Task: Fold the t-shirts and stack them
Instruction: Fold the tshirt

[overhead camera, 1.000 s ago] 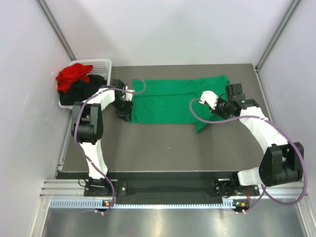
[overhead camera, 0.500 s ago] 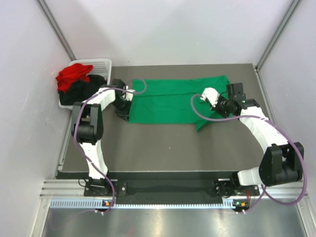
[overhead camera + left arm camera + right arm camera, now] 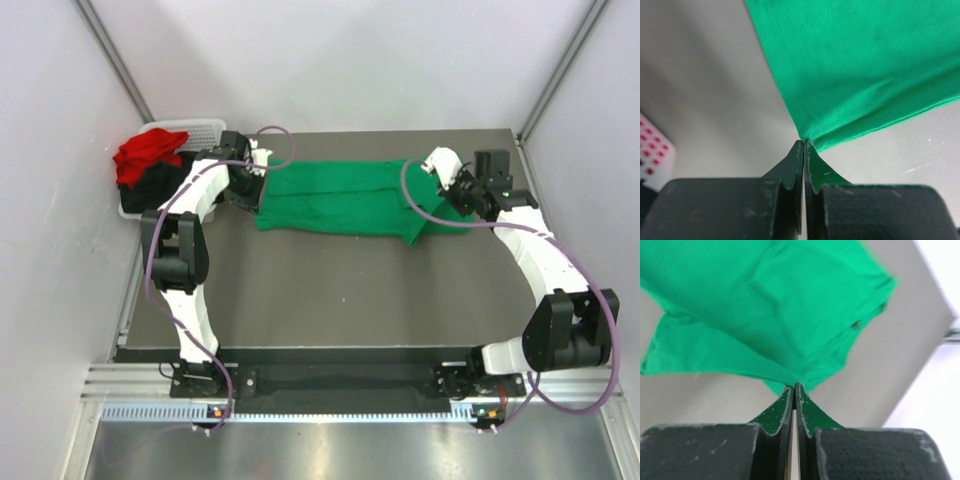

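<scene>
The green t-shirt (image 3: 340, 195) lies stretched across the far half of the table, folded into a long band. My left gripper (image 3: 250, 183) is shut on its left edge; in the left wrist view the cloth (image 3: 855, 75) runs up from the closed fingertips (image 3: 803, 145). My right gripper (image 3: 455, 195) is shut on its right end; in the right wrist view the cloth (image 3: 770, 315) hangs from the closed tips (image 3: 794, 386), lifted off the table. The red t-shirt (image 3: 145, 153) and the black t-shirt (image 3: 160, 185) lie bunched in the white basket (image 3: 205, 130).
The basket stands at the table's far left corner, close behind my left arm. White walls close in the table on both sides and at the back. The table's right edge (image 3: 920, 365) shows in the right wrist view.
Both grippers have moved toward the far side of the table, carrying the shirt's near edge over. The shirt is now a narrower folded band, farther back.
</scene>
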Tool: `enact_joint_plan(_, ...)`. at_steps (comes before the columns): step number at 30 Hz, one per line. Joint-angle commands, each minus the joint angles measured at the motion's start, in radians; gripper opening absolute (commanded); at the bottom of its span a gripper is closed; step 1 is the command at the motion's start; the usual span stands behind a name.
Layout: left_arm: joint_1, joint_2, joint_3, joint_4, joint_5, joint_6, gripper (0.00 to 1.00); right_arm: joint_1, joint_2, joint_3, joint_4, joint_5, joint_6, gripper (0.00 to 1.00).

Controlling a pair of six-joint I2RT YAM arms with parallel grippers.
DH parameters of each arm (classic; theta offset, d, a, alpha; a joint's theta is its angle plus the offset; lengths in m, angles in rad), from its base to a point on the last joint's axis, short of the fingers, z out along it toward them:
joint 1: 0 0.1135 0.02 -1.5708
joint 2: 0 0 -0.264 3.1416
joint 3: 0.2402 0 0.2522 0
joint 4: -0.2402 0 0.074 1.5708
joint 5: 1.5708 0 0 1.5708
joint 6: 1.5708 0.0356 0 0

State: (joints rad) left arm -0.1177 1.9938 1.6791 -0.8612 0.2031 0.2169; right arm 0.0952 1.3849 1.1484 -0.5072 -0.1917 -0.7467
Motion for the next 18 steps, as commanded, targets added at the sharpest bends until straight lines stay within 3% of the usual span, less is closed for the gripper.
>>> enact_joint_plan(1, 0.0, 0.026, 0.074, -0.025, -0.016, 0.032, 0.0, -0.012, 0.022, 0.091, 0.081, 0.014, 0.036, 0.0)
enact_joint_plan(18, 0.0, 0.27, 0.389, -0.018, -0.025, 0.047, 0.0, -0.022, 0.293, 0.303, 0.177, 0.103, 0.102, 0.0)
